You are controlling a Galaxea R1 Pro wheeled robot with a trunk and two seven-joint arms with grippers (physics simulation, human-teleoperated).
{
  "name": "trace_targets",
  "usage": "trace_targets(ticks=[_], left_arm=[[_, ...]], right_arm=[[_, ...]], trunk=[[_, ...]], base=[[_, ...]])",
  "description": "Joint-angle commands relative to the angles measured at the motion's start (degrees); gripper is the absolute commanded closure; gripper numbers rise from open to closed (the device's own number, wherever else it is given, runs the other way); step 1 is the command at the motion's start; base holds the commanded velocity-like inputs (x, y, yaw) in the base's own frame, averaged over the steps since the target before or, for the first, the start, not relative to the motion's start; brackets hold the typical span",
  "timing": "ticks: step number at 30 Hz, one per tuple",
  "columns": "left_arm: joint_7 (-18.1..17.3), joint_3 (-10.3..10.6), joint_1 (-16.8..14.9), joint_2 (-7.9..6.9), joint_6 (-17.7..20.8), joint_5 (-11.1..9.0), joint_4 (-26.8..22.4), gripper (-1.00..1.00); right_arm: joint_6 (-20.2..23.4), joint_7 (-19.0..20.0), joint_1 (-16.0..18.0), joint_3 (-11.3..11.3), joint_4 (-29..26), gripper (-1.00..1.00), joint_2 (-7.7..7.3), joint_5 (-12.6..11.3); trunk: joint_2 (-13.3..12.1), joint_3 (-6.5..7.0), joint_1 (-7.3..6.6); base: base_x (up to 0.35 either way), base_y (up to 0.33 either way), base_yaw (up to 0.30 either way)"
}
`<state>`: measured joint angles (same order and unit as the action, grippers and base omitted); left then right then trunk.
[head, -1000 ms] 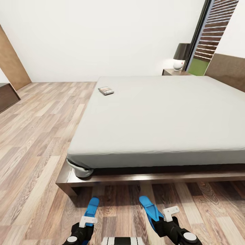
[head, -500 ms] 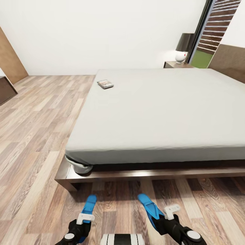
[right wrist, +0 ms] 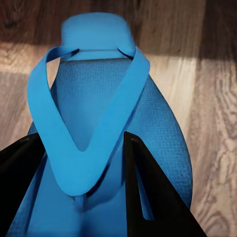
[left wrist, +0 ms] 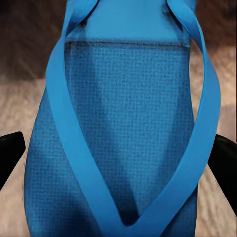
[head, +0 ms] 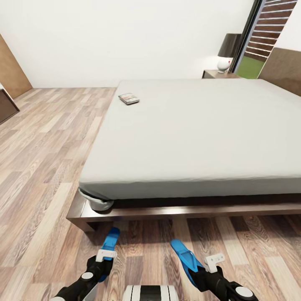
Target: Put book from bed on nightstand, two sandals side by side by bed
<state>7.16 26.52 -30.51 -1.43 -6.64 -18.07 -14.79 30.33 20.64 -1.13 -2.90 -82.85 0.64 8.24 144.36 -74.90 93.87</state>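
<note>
Bed (head: 200, 125) comes first, its pale mattress bare but for the book (head: 129, 98) near its far left corner. Floor (head: 42, 167) planks run along its near side, where both sandals hang: left gripper (head: 105, 256) pinching one sandal (head: 110, 241), right gripper (head: 205, 267) clamped on the other sandal (head: 185, 259). Sandal placing looks under way; next, lower both parallel, close together, beside the frame.

Head camera overlooks the bed (head: 196, 125); both wrist cameras close on sandals (left wrist: 123, 133).
</note>
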Motion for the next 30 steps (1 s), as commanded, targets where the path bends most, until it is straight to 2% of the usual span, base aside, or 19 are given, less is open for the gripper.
trace_targets(ticks=[1,10,15,19,24,30], left_arm=[[0.31,0.50,-0.03,-0.04,-0.15,-0.49,-0.23,1.00],[0.28,0.51,-0.07,-0.07,-0.13,-0.47,-2.01,1.00],[0.30,0.54,-0.07,-0.07,-0.14,-0.47,-2.28,1.00],[0.31,0.55,-0.07,-0.07,-0.16,-0.45,-2.33,1.00],[0.31,0.55,-0.07,-0.07,-0.20,-0.45,-2.53,1.00],[0.31,0.55,-0.07,-0.07,-0.21,-0.45,-2.78,1.00]], right_arm=[[0.17,0.54,-0.02,-0.15,-0.11,1.00,0.07,0.56],[-0.89,0.78,-0.04,-0.13,-0.12,1.00,0.07,0.81],[-4.64,1.12,-0.55,-0.94,-0.17,1.00,-0.40,0.63],[-5.29,3.88,-0.87,-2.67,-1.31,1.00,-1.09,0.55],[-5.35,5.06,-0.95,-4.44,-1.80,1.00,-1.14,0.72],[-5.64,5.29,-1.01,-4.93,-1.77,1.00,-1.19,0.82]], trunk=[[0.03,-0.26,0.02],[0.15,-2.25,0.25],[0.15,-2.25,0.25],[0.15,-2.25,0.25],[0.16,-2.48,0.27],[0.20,-3.14,0.35]], base=[[0.000,0.000,0.000],[0.000,0.000,0.000],[0.000,0.000,0.000],[0.000,0.000,0.000],[0.000,0.000,0.000],[0.000,0.000,0.000]])
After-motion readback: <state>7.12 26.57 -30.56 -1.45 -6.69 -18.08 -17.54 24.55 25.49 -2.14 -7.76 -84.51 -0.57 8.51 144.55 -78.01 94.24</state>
